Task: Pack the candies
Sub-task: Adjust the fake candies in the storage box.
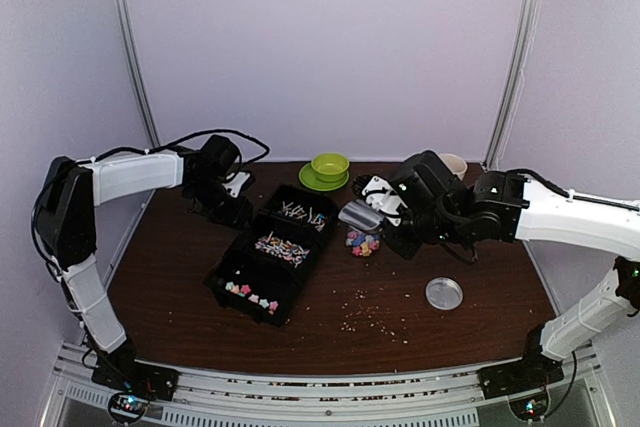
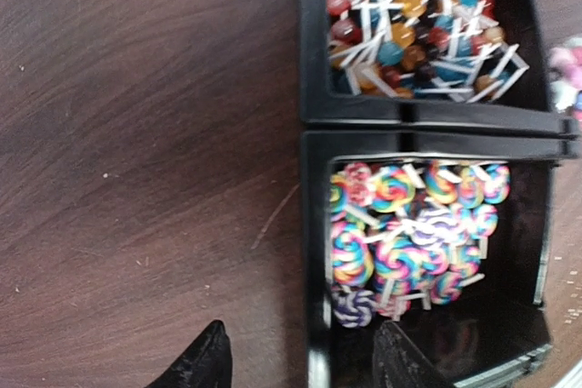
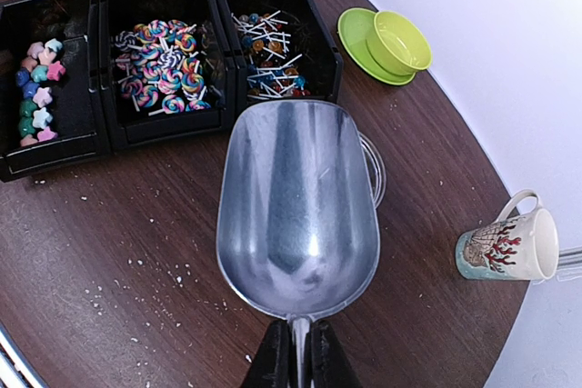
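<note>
Right wrist: shiny metal scoop [image 3: 298, 206] clamped in right gripper [image 3: 298, 356]. Left gripper [image 2: 300, 329] part open, empty, astride black plastic bin [image 2: 314, 224] wall.

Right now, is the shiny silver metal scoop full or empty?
Empty. The shiny silver metal scoop shows a bare, reflective bowl in the right wrist view, nothing inside.

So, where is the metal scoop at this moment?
In the top view the metal scoop is right of centre, held by the right pincer, just right of the black tray and over the small heap of candies.
</note>
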You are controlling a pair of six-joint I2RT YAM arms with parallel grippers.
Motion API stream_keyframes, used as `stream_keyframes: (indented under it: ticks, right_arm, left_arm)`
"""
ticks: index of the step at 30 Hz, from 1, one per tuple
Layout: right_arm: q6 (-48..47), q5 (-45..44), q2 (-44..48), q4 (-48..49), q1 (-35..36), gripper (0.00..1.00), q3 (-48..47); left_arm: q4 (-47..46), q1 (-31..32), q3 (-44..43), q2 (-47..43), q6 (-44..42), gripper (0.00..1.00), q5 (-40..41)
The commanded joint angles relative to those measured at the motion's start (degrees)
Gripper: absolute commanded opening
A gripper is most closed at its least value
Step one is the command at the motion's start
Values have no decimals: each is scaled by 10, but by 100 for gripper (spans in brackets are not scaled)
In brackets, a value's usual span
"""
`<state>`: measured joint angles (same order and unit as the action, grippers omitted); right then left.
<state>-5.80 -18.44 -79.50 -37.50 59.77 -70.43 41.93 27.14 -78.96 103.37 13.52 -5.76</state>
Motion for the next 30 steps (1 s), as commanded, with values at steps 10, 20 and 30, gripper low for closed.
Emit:
stream_keyframes:
  ticks: [10, 20, 30]
  right_arm:
    - [-1, -13, 3, 6, 4, 0, -1]
    - [2, -10, 6, 5, 6, 0, 5]
    - [2, -11, 4, 4, 10, 0, 6]
  left_arm:
    - [9, 21, -8, 50, -9, 45, 95]
    - [7, 27, -7, 74, -10, 42, 105]
    - [5, 28, -8, 90, -12, 40, 104]
